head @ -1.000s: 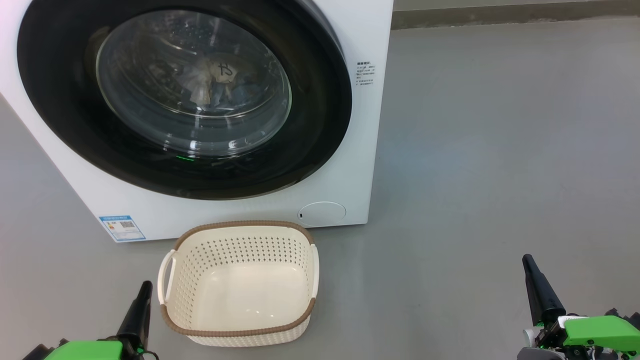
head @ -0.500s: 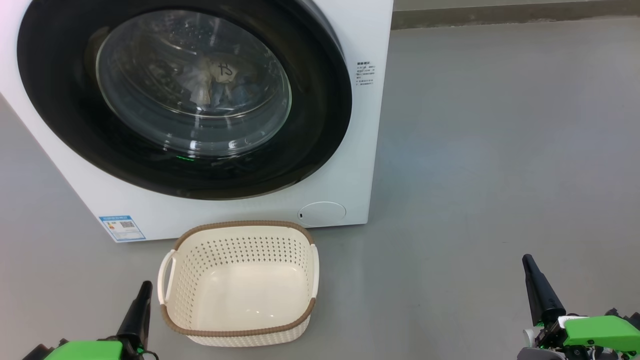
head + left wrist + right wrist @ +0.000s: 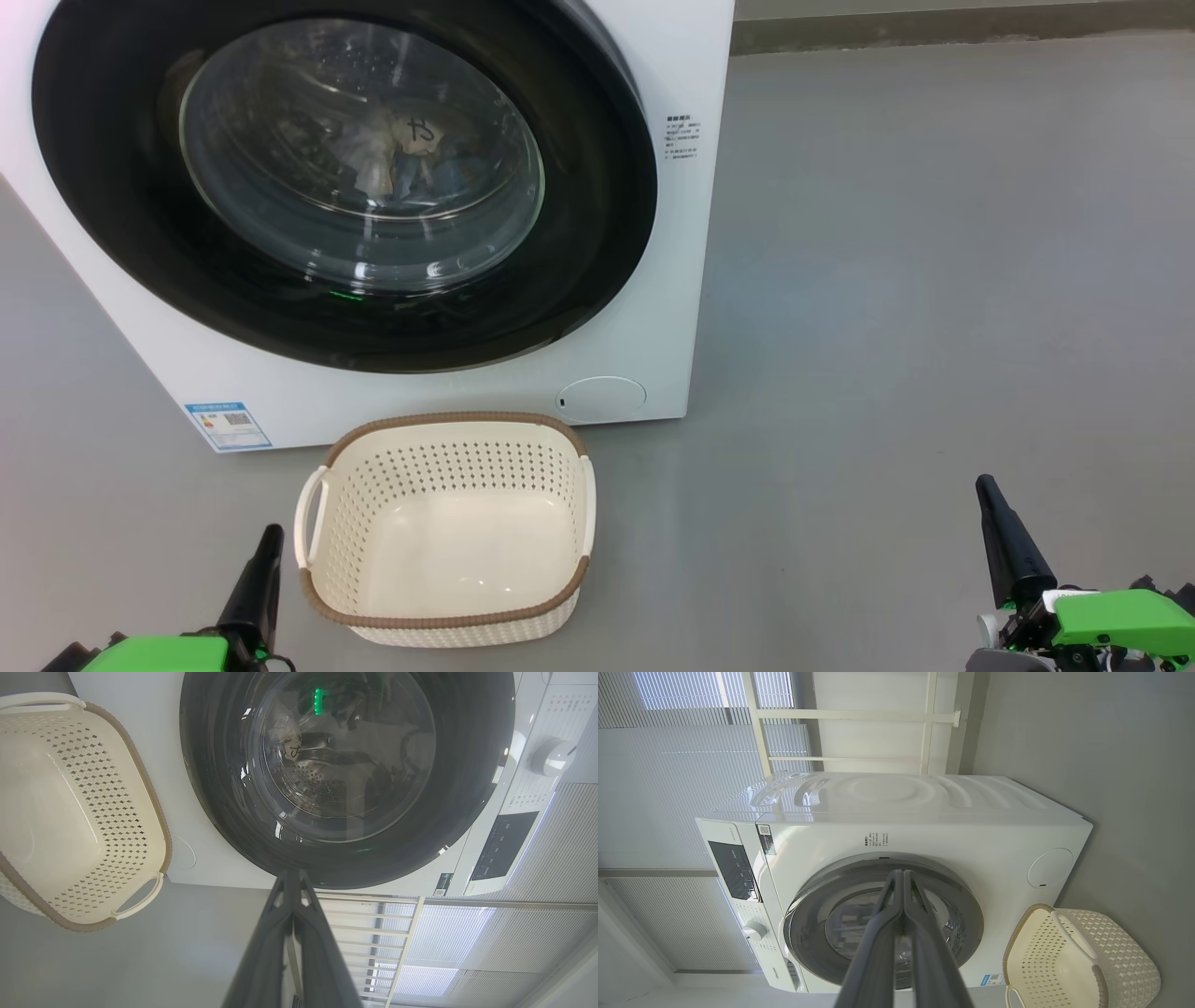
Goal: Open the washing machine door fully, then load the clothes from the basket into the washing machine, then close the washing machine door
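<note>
Pressing their long dark fingers (image 3: 266, 952) together, the left gripper (image 3: 269, 546) hovers beside the brown-rimmed cream plastic basket (image 3: 448, 418), the right gripper (image 3: 988, 499) well apart, on grey floor (image 3: 887, 280) just before the white boxy washing machine (image 3: 677, 280), its black-rimmed glass door (image 3: 597, 233) closed on pale crumpled clothes (image 3: 397, 149).

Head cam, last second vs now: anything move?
Nothing visibly changed. Left end effector and right end effector stay shut and low, holding nothing; washing machine door stays closed with clothes behind its glass; basket sits empty in front of the washing machine.
</note>
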`<state>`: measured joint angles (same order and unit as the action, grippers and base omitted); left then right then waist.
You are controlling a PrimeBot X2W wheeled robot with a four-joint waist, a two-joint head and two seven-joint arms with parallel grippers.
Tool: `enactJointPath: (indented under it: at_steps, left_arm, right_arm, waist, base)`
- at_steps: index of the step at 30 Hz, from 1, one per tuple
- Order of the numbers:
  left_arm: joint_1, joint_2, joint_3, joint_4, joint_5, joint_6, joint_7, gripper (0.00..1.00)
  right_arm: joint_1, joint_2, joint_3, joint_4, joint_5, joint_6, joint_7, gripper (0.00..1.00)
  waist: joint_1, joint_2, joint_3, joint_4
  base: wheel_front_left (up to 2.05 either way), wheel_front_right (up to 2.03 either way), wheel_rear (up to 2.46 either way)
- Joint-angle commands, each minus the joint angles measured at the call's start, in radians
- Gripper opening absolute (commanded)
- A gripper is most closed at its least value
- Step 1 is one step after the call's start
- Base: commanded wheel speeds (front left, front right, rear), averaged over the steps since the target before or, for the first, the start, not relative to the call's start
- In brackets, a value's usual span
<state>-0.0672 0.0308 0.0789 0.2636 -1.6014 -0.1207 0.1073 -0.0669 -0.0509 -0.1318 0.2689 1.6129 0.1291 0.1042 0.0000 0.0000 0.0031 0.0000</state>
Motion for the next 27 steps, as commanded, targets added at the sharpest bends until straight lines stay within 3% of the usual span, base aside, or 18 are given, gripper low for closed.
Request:
enactJointPath:
  at_steps: [1,27]
  left_arm:
    - [-0.041,0.019,0.035,-0.018,-0.008,-0.010,0.006,0.00]
    - [-0.041,0.019,0.035,-0.018,-0.008,-0.010,0.006,0.00]
  right_arm:
    - [-0.041,-0.002,0.021,-0.024,-0.002,0.002,0.006,0.00]
    - [-0.041,-0.001,0.020,-0.024,-0.003,0.002,0.008,0.00]
  waist:
    - [0.0000,0.0000,0.000,0.000]
    - [0.0000,0.0000,0.000,0.000]
  base:
    - [0.00,0.00,0.00]
    - [0.00,0.00,0.00]
